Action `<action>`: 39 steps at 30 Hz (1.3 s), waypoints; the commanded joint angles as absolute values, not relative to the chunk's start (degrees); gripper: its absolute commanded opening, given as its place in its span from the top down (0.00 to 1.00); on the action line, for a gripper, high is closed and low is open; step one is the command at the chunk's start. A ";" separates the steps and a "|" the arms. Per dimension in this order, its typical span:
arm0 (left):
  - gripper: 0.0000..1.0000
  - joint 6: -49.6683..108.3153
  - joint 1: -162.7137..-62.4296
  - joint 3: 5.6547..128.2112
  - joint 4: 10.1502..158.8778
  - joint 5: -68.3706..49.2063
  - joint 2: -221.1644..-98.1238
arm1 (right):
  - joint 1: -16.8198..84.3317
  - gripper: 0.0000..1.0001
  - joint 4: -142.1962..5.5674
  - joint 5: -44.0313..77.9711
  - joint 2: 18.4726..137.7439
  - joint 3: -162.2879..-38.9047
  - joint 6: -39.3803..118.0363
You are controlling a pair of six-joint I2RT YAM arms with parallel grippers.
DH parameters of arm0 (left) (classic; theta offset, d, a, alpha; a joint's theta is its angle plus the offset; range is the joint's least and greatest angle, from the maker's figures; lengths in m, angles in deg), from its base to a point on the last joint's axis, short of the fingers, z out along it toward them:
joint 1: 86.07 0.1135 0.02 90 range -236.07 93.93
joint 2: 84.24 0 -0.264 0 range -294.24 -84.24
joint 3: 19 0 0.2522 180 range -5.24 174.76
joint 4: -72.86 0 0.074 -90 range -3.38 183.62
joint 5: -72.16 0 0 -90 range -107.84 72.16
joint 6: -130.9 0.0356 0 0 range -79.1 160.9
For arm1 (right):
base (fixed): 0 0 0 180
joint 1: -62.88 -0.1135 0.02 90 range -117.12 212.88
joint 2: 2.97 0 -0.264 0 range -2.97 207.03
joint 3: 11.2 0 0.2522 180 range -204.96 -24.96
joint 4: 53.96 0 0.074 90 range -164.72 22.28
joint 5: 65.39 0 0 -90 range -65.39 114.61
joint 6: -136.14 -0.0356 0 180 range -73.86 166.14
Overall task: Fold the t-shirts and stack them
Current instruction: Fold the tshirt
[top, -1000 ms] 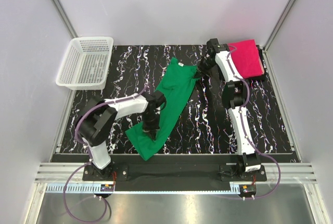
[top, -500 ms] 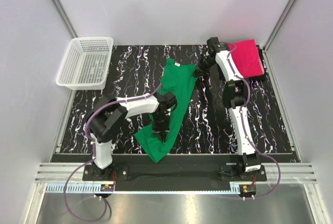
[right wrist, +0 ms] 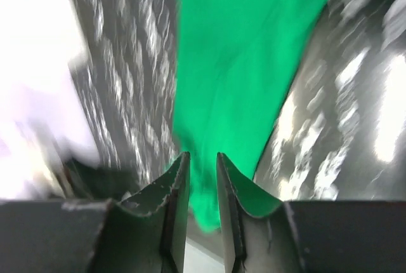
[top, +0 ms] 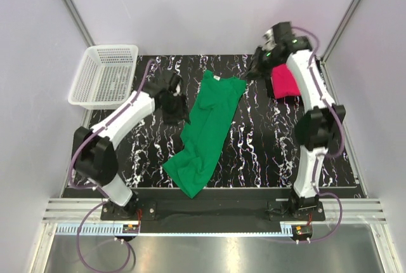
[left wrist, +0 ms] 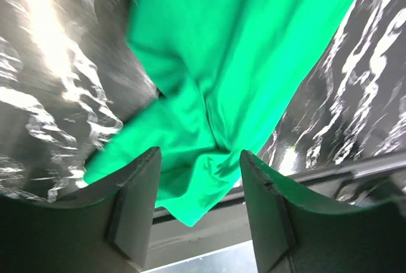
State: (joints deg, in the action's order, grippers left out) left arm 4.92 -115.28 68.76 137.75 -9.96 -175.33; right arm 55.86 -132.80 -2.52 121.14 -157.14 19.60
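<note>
Lying in a long, rumpled strip on the dark marbled worktop, the green t-shirt runs from the near edge away to its collar, below both tools. The left tool hangs above the worktop with the shirt just to its right, about halfway along the strip; its jaws stand wide with nothing between them. Farther off, the right tool is held high, the collar below and to its left, its jaws parted only narrowly and empty. Just right of that tool sits the pink t-shirt, folded. The green cloth looks light and limp, likely to sag and bunch. Pinching a thin edge at the hem corners or shoulders, one tool at each, should keep it spread.
</note>
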 commanded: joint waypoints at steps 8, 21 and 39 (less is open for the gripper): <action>0.48 13.76 -109.37 116.24 149.15 -2.51 -208.69 | 29.50 0.63 -118.97 -5.98 94.35 -106.04 5.91; 0.51 6.45 -106.90 132.04 148.14 2.02 -221.78 | 22.72 0.61 -111.68 -5.53 88.52 -93.96 -0.52; 0.54 6.80 -108.13 137.85 145.24 4.83 -232.86 | 14.20 0.59 -101.38 -2.81 99.59 -90.18 -3.78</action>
